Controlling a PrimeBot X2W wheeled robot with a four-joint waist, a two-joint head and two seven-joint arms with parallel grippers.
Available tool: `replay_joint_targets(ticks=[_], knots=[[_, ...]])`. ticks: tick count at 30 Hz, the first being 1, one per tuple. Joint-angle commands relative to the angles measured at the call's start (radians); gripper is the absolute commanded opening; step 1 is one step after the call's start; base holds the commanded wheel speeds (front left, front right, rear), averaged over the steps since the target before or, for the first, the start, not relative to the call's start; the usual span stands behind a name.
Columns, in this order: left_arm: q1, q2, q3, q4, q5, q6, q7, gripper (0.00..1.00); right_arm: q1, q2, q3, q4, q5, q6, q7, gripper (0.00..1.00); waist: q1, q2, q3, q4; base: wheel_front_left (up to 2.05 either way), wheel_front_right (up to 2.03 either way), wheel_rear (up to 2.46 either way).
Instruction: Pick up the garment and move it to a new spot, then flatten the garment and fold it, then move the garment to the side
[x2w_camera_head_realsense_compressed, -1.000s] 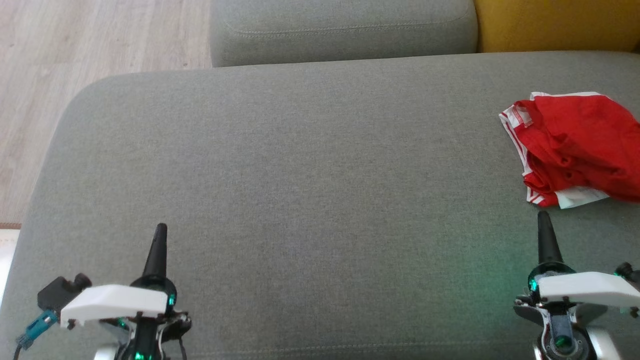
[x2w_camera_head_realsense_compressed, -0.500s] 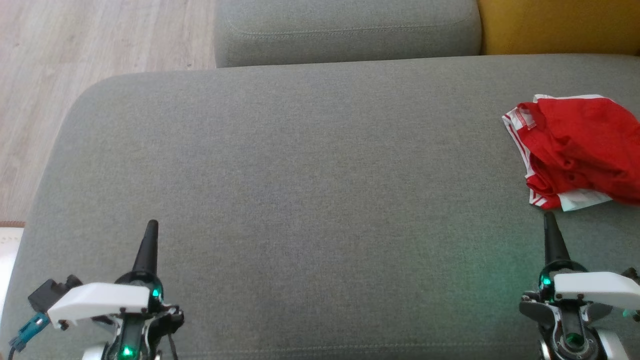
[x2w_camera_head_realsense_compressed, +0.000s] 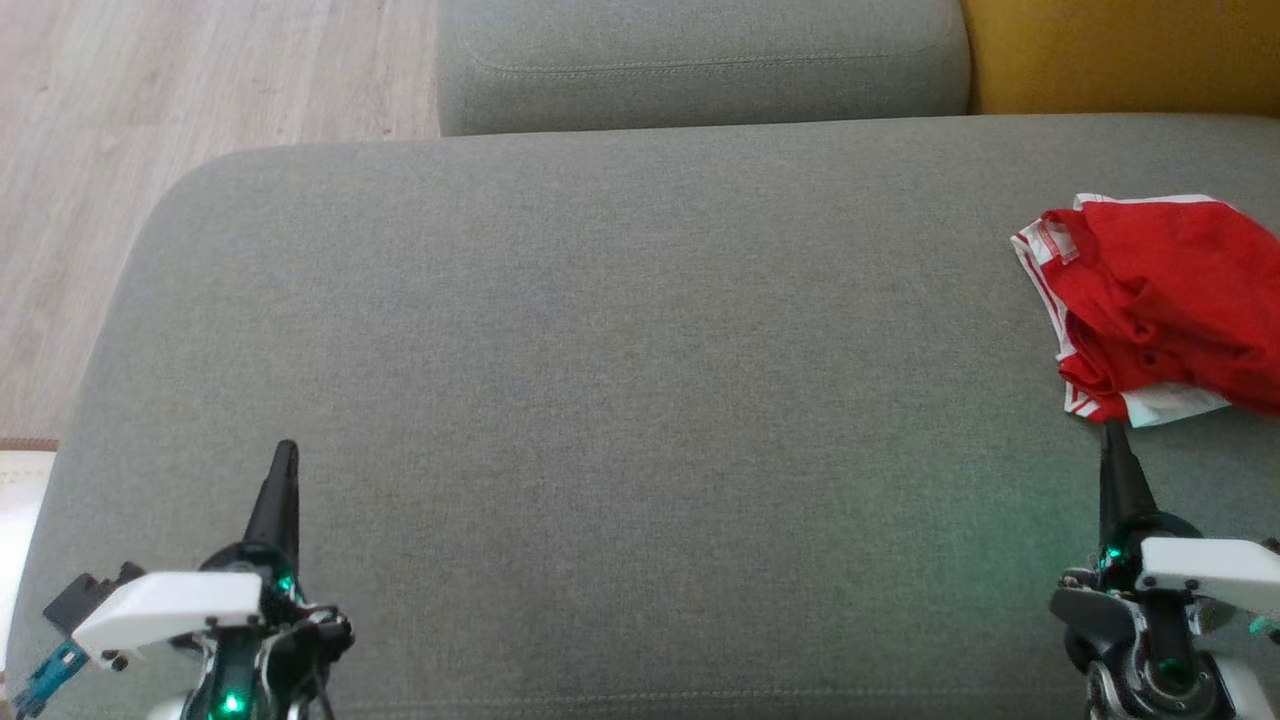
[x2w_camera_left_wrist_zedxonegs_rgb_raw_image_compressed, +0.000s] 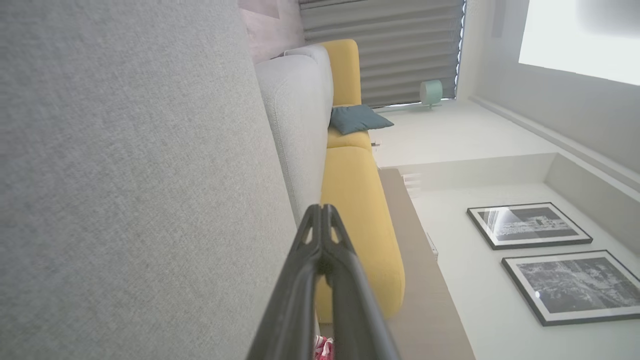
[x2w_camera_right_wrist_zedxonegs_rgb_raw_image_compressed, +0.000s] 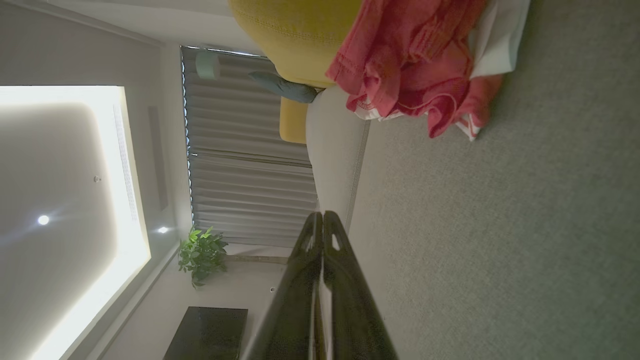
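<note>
A crumpled red garment (x2w_camera_head_realsense_compressed: 1160, 300) with white trim lies at the right edge of the grey sofa seat (x2w_camera_head_realsense_compressed: 620, 400). It also shows bunched near the top of the right wrist view, garment (x2w_camera_right_wrist_zedxonegs_rgb_raw_image_compressed: 415, 65). My right gripper (x2w_camera_head_realsense_compressed: 1112, 432) is shut and empty, its tip just below the garment's near hem. At the lower left my left gripper (x2w_camera_head_realsense_compressed: 285, 450) is shut and empty, far from the garment. Both wrist views show the fingers pressed together, left gripper (x2w_camera_left_wrist_zedxonegs_rgb_raw_image_compressed: 321, 207), right gripper (x2w_camera_right_wrist_zedxonegs_rgb_raw_image_compressed: 320, 214). A scrap of the garment (x2w_camera_left_wrist_zedxonegs_rgb_raw_image_compressed: 324, 347) peeks beside the left fingers.
A grey back cushion (x2w_camera_head_realsense_compressed: 700, 60) runs along the far side, with a yellow cushion (x2w_camera_head_realsense_compressed: 1120, 50) at the far right. Wooden floor (x2w_camera_head_realsense_compressed: 150, 120) lies beyond the seat's left edge. The wide middle of the seat is bare fabric.
The whole head view has shifted down and right, so the camera moved. Both grippers sit about as high in the picture as before and stay shut; the right tip now nearly meets the garment's hem.
</note>
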Motion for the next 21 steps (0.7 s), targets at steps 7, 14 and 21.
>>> replay_joint_targets(ticks=[7,14,21], knots=[[-0.066,0.019,0.056,-0.017,-0.089,-0.016,0.029,0.00,-0.050,-0.015,0.003,-0.030,0.098,0.006,0.025,0.00,0.0000,0.0000,-0.002,0.005,0.00,0.00,0.00],[-0.071,0.018,0.073,-0.008,-0.146,-0.024,0.047,0.00,-0.053,-0.014,-0.008,-0.029,0.160,0.007,0.042,0.00,0.0000,0.0000,-0.003,0.009,0.00,0.00,0.00],[-0.072,0.016,0.076,-0.008,-0.144,-0.024,0.050,0.00,-0.053,-0.012,-0.011,-0.029,0.157,0.007,0.044,0.00,0.0000,0.0000,-0.003,0.009,0.00,0.00,0.00]])
